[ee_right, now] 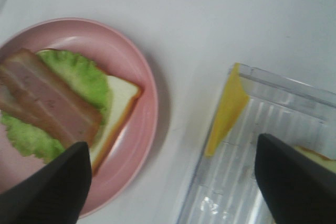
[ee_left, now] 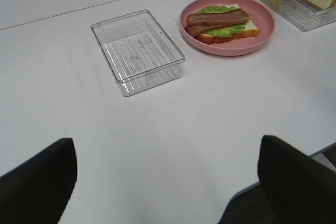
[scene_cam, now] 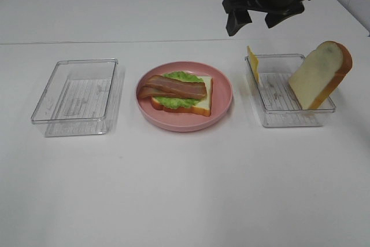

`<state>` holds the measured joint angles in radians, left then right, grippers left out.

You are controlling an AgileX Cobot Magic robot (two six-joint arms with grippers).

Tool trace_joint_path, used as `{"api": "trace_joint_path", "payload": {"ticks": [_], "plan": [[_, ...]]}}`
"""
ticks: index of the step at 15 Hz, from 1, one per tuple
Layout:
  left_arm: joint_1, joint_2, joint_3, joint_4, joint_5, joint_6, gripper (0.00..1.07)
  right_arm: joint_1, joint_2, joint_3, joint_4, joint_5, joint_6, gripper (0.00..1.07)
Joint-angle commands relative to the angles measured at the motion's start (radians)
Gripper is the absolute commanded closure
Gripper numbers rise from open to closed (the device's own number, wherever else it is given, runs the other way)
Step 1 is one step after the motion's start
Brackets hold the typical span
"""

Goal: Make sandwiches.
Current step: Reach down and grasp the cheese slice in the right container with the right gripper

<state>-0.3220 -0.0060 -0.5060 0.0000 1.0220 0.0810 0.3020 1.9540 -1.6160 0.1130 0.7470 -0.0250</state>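
On the pink plate [scene_cam: 222,88] lies a partial sandwich [scene_cam: 179,92]: a bread slice with green lettuce and bacon strips [ee_right: 50,100] on top. A yellow cheese slice [scene_cam: 252,62] leans against the left wall of the right clear tray [scene_cam: 289,117]. A second bread slice [scene_cam: 321,76] stands tilted at that tray's right end. My right gripper [scene_cam: 254,22] hangs open above the table behind that tray, holding nothing; in its wrist view the gripper [ee_right: 170,150] spans the gap between plate and cheese [ee_right: 227,109]. My left gripper [ee_left: 168,145] is open, well short of the plate [ee_left: 262,32].
An empty clear tray [scene_cam: 75,96] stands left of the plate. The table's near edge [ee_left: 283,166] shows in the left wrist view.
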Motion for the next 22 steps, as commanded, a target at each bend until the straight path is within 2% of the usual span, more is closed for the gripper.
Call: {"api": "trace_joint_path", "payload": {"ticks": [1,6,11,14,17,20,22], "plan": [[0.001,-0.021,0.004,0.0,0.005,0.001,0.2,-0.002,-0.001,-0.007,-0.133,-0.015,0.082,0.32],[0.001,-0.021,0.004,0.0,0.005,0.002,0.2,-0.012,0.118,-0.018,-0.144,-0.016,0.105,0.32],[0.001,-0.021,0.004,0.0,0.004,0.003,0.2,-0.073,0.184,-0.065,-0.042,0.003,0.066,0.34],[0.001,-0.021,0.004,0.0,0.004,0.003,0.2,-0.074,0.212,-0.071,-0.041,-0.003,0.05,0.35],[0.001,-0.021,0.004,0.0,0.004,0.003,0.2,-0.074,0.247,-0.114,-0.041,0.016,0.053,0.42],[0.001,-0.021,0.004,0.0,0.004,0.003,0.2,-0.074,0.253,-0.122,-0.041,0.017,0.053,0.54],[0.001,-0.021,0.004,0.0,0.004,0.003,0.2,-0.074,0.253,-0.122,-0.042,0.017,0.053,0.55]]}}
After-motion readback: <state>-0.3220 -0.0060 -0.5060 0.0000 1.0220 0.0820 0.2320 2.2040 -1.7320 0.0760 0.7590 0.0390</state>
